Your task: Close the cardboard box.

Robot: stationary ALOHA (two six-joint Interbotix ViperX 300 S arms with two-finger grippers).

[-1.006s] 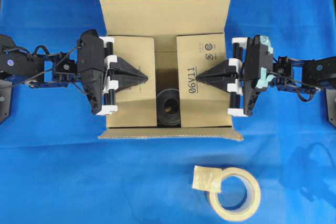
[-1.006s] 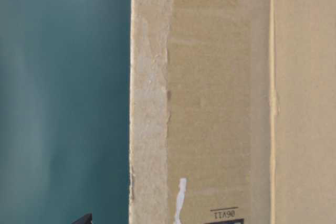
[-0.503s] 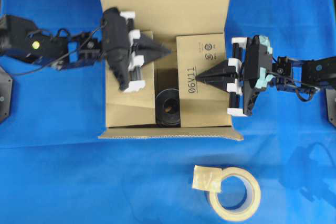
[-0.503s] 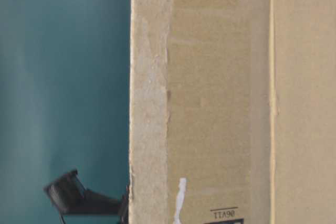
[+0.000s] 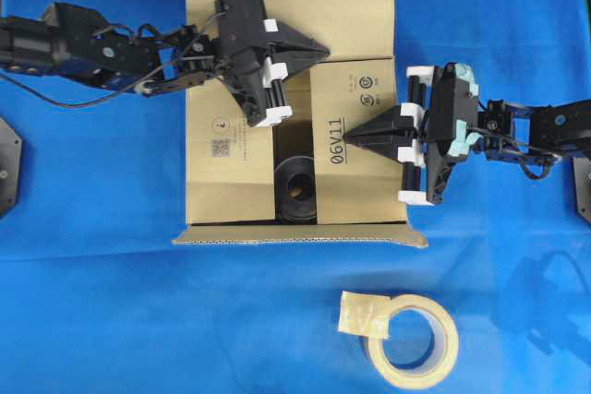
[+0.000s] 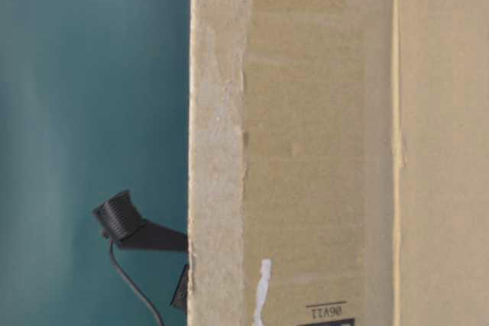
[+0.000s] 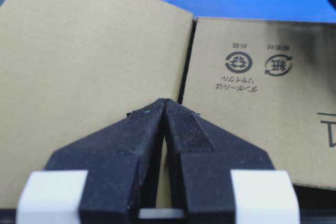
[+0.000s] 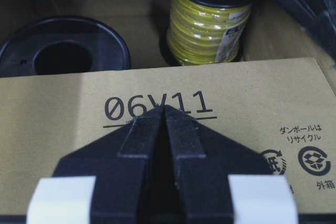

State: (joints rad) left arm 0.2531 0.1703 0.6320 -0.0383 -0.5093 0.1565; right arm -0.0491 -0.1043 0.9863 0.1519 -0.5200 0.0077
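The cardboard box (image 5: 231, 149) sits in the middle of the blue cloth. Its left flap and right flap (image 5: 360, 173), marked 06V11, are folded in with a gap between them. The far flap (image 5: 295, 2) stands at the back. The near flap (image 5: 300, 238) shows only as an edge. My left gripper (image 5: 323, 46) is shut and empty, its tip against the far flap (image 7: 94, 51) near the right flap's corner. My right gripper (image 5: 347, 139) is shut and empty, tip resting on the right flap (image 8: 252, 103) by the print. The box's side (image 6: 306, 150) fills the table-level view.
Through the gap a black spool (image 5: 295, 189) and a yellow wire spool (image 8: 210, 24) show inside the box. A beige tape roll (image 5: 413, 339) lies on the cloth in front of the box. Part of the left arm (image 6: 122, 219) shows beside the box wall.
My left gripper left the left flap and swung up and right to the far flap. The left flap stays folded down. The right gripper has stayed on the right flap.
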